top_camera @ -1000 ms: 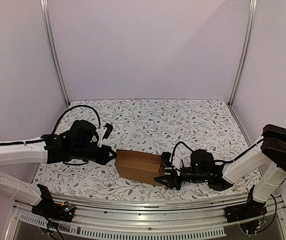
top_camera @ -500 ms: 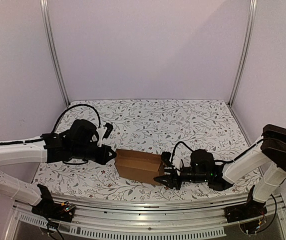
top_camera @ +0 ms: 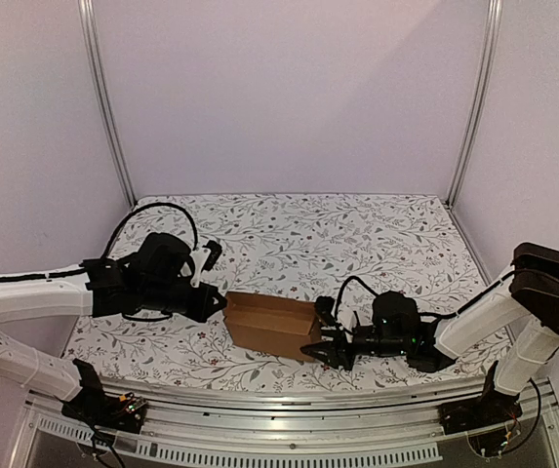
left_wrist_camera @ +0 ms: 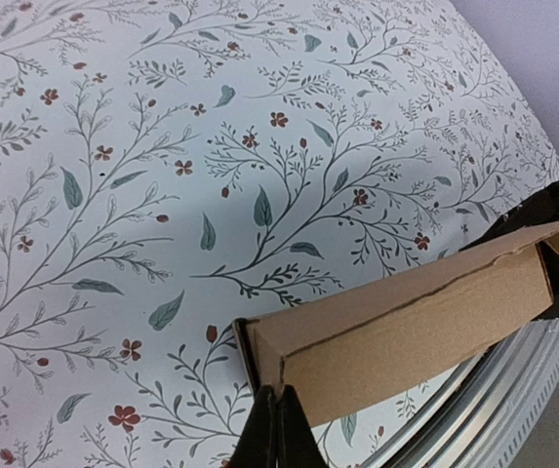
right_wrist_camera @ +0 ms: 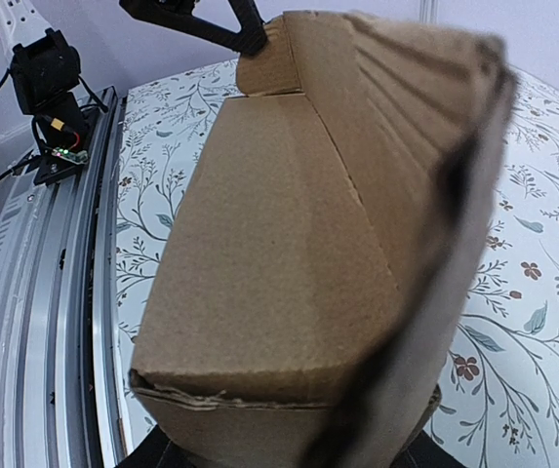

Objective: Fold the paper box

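The paper box (top_camera: 271, 327) is a plain brown carton held lengthwise just above the floral table cover between my arms. My left gripper (top_camera: 222, 302) is shut, and its fingertips (left_wrist_camera: 277, 414) touch the box's near-left corner (left_wrist_camera: 281, 375). In the left wrist view the box (left_wrist_camera: 406, 322) runs off to the right. My right gripper (top_camera: 323, 349) is at the box's right end. In the right wrist view the box (right_wrist_camera: 289, 244) fills the frame between my two dark fingers (right_wrist_camera: 162, 453), which hold it. A blurred flap (right_wrist_camera: 455, 224) stands up close to that camera.
An aluminium rail (top_camera: 289, 400) runs along the table's near edge, with the arm bases on it. The floral cover (top_camera: 308, 234) stretches behind the box to the back wall. Side walls and metal posts (top_camera: 108, 107) close in the cell.
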{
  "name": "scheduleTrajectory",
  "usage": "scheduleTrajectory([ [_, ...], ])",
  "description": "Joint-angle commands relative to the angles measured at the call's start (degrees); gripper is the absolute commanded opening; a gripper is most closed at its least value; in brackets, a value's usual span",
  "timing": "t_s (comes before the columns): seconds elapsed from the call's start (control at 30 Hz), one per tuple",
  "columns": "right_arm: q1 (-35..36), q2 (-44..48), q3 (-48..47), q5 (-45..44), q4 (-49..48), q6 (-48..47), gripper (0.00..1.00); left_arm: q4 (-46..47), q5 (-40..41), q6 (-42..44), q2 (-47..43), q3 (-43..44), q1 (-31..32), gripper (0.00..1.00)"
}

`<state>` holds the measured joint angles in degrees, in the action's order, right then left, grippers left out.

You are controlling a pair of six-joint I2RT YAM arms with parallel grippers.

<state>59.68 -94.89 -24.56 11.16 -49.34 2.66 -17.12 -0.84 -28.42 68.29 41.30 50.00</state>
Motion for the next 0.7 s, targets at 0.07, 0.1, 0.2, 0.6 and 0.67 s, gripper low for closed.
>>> scheduleTrajectory([
  [0.07, -0.4, -0.2, 1.1, -4.9, 0.4, 0.9, 0.26, -4.5, 0.7, 1.2, 1.0, 1.0, 1.4, 0.00],
  [0.1, -0.4, -0.1, 1.1, -4.9, 0.5, 0.8, 0.26, -4.7, 0.7, 1.2, 1.0, 1.0, 1.4, 0.00],
  [0.2, -0.4, 0.1, 1.1, -5.1, 0.6, 0.8, 0.26, -4.6, 0.7, 1.3, 1.3, 1.2, 1.5, 0.00],
  [0.6, 0.2, -0.9, 0.6, -6.3, -1.1, 1.2, 0.27, -4.1, 0.7, 0.2, 2.4, 1.7, 3.4, 0.00],
  [0.67, 0.3, -1.4, 0.6, -6.7, -1.6, 1.4, 0.30, -4.0, 0.7, 0.0, 2.7, 1.6, 4.1, 0.00],
])
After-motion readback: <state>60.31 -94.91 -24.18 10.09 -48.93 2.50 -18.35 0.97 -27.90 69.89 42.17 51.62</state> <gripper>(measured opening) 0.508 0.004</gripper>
